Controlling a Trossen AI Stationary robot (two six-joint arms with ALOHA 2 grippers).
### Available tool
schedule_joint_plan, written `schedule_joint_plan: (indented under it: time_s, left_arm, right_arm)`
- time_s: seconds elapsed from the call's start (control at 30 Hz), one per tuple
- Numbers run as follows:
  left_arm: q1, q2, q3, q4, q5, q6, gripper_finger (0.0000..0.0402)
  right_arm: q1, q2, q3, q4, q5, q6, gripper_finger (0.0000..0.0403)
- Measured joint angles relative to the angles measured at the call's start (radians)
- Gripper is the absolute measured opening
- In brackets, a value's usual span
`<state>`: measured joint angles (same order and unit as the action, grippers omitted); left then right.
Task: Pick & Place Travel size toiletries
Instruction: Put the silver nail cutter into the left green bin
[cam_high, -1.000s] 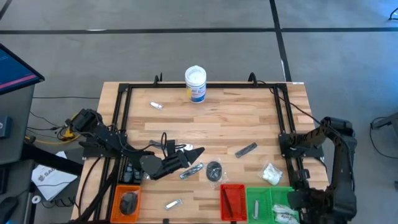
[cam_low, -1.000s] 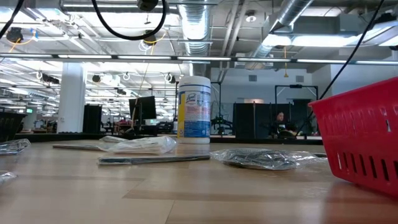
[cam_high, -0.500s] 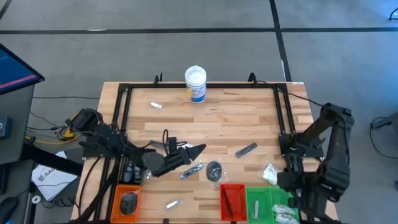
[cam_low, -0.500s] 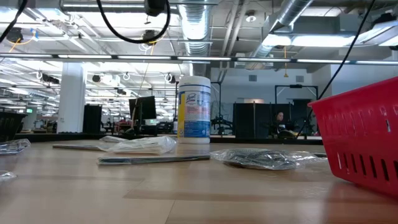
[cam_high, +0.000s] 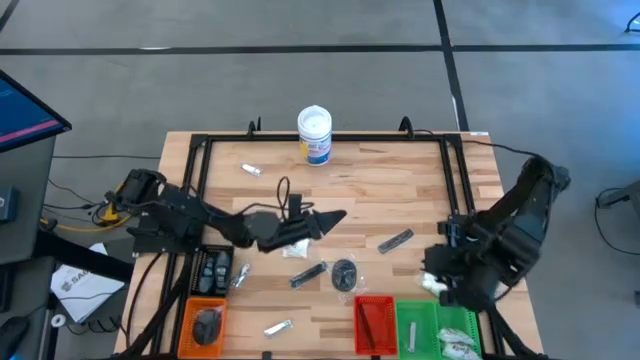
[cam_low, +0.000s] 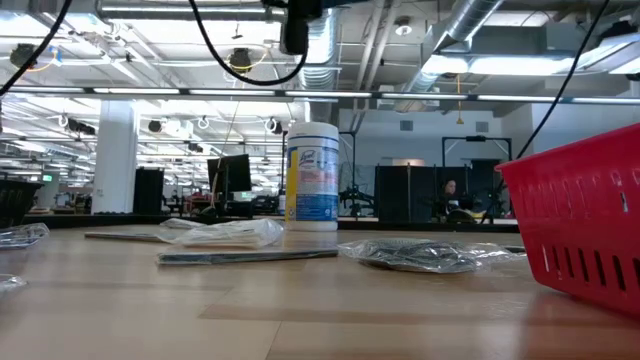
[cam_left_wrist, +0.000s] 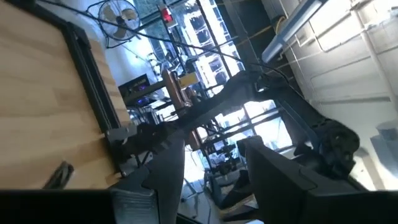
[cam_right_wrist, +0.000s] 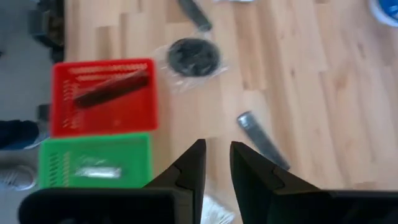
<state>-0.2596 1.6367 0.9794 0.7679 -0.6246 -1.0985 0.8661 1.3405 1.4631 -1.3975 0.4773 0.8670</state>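
Observation:
Travel size toiletries lie loose on the wooden table: a small silvery tube (cam_high: 251, 170), a dark sachet (cam_high: 396, 240), a slim packet (cam_high: 307, 274), a dark disc in clear wrap (cam_high: 344, 272), a silvery packet (cam_high: 279, 326) and a white packet (cam_high: 433, 283). My left gripper (cam_high: 335, 217) hovers above the table's middle, pointing toward the right edge, open and with nothing in it (cam_left_wrist: 211, 171). My right gripper (cam_high: 440, 268) hangs above the white packet, tilted down. Its fingers (cam_right_wrist: 217, 162) stand a narrow gap apart with nothing between them.
An orange tray (cam_high: 204, 320) with a dark disc, a red tray (cam_high: 375, 322) with a black stick and a green tray (cam_high: 440, 330) with a white packet line the near edge. A white tub (cam_high: 314, 135) stands at the far edge. A black frame (cam_high: 195, 190) borders the table.
My left gripper has moved toward the far edge and a little to the right, away from the slim packet. My right arm has swung from over the green tray at the near right corner toward the far edge and the left, rising, and now hangs above the white packet.

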Motion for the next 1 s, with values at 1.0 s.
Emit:
schedule_joint_plan:
  time_s: [1.0]
  left_arm:
    - [0.462, -0.395, 0.0, -0.928, 0.476, 0.339, 0.0163]
  right_arm:
    - [-0.578, 0.003, 0.0, 0.332, -0.101, -0.328, 0.0065]
